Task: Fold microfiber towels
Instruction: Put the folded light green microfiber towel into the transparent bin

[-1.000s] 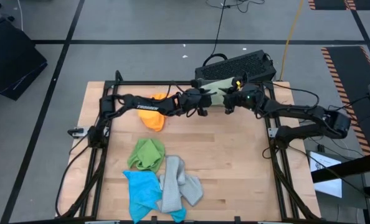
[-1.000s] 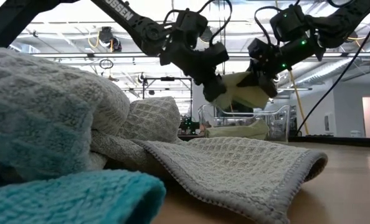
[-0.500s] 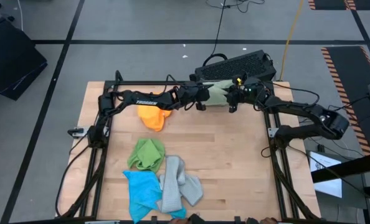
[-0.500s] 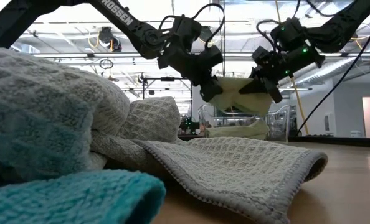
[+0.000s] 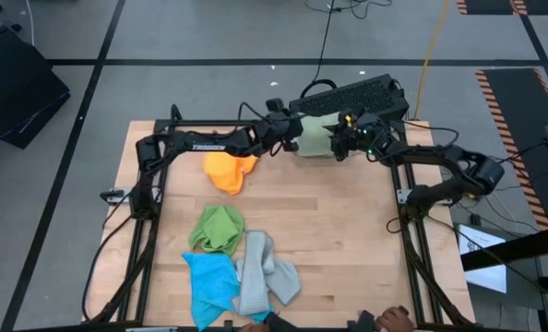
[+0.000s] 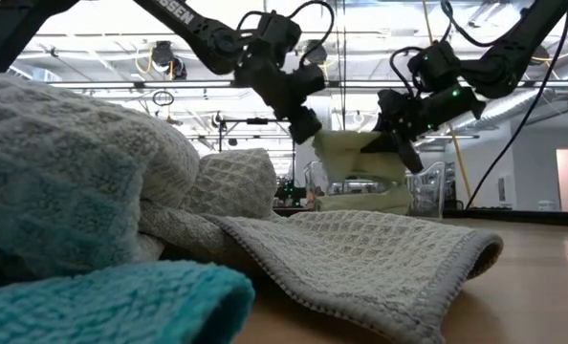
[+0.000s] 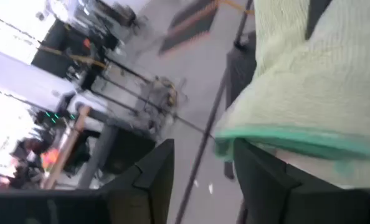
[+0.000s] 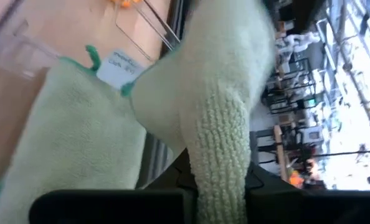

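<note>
At the table's far edge, a pale green towel (image 5: 315,138) hangs in the air between two grippers. The right gripper (image 5: 346,146) pinches it closed; the left gripper (image 5: 288,140) has parted fingers beside its edge.

Wooden table (image 5: 339,231) as landmark. Clear plastic bin (image 6: 427,191) at the far edge of the table. Black crate (image 5: 366,95) on the floor just beyond that edge. Black case (image 5: 16,83) on the floor, well apart from the table.
</note>
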